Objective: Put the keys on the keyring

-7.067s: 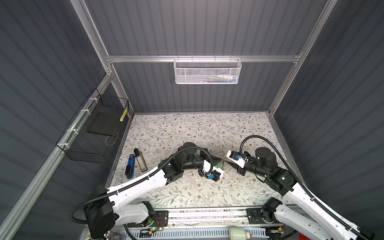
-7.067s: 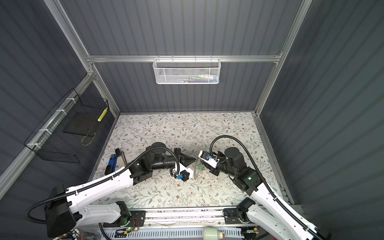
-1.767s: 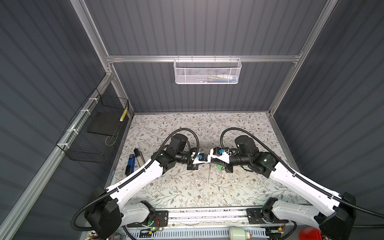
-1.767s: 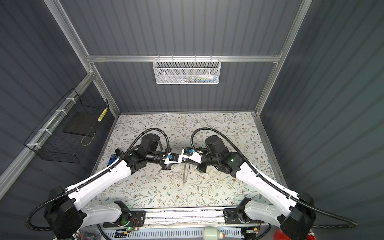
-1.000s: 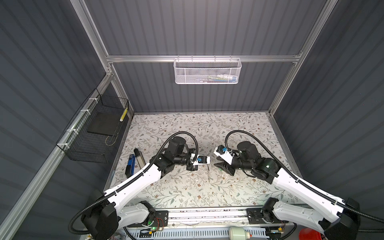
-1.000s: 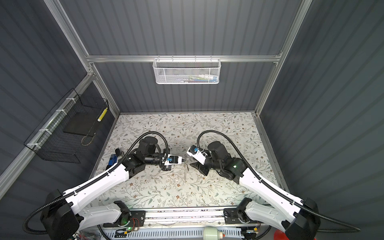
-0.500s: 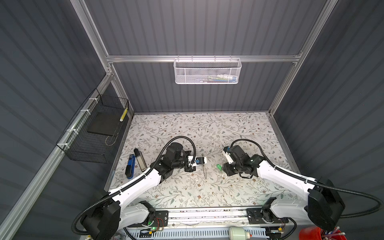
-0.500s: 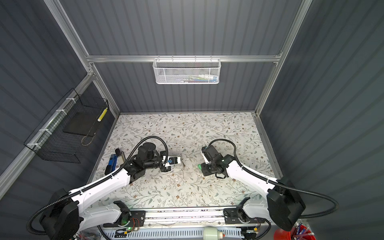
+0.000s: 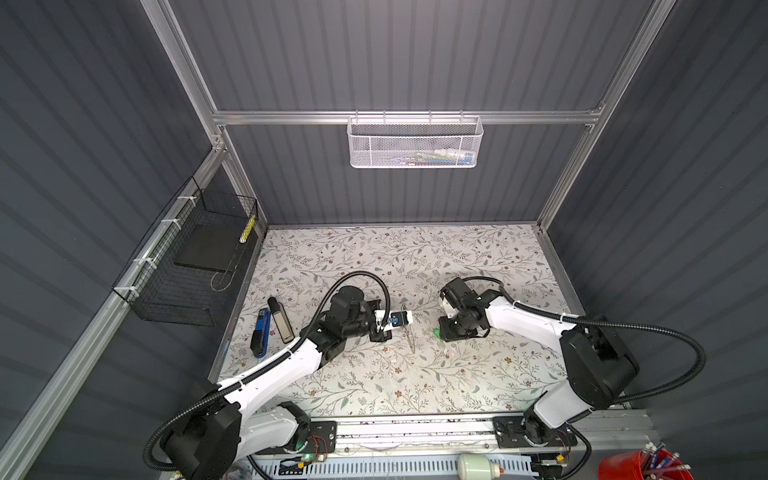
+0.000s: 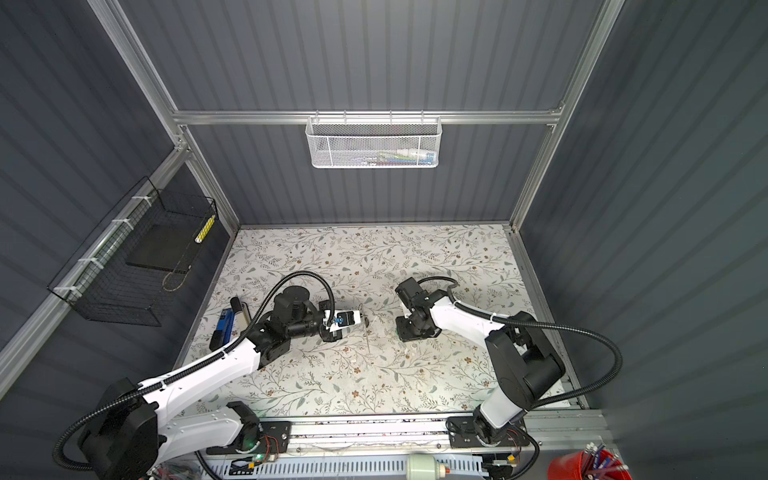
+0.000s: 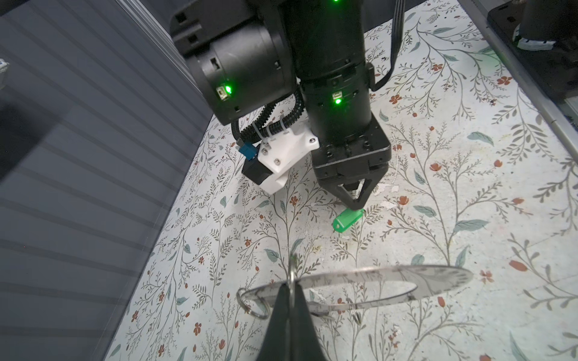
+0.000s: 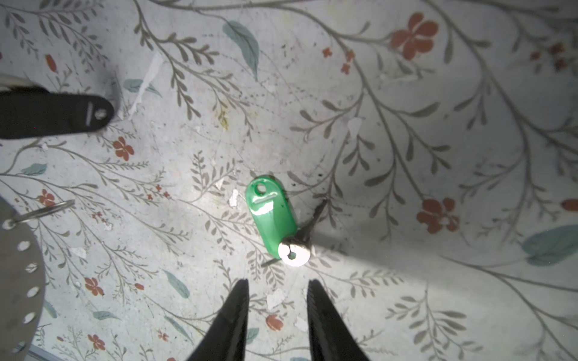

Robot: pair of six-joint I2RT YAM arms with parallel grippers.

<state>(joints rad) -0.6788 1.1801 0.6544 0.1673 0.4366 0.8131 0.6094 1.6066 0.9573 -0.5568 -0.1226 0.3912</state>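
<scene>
Open, empty right gripper (image 12: 277, 283) sits just short of green key tag (image 12: 271, 215), which lies flat on floral table (image 12: 438, 140). White washer-like disc (image 12: 294, 253) overlaps tag's near end, between fingertips and tag. Off to the side, left gripper (image 11: 291, 287) pinches keyring (image 11: 438, 276) by its rim, clear of tag.

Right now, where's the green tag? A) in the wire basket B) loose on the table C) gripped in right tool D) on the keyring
B: the green tag lies flat on the table, just ahead of the open right tool, not between its jaws.
</scene>
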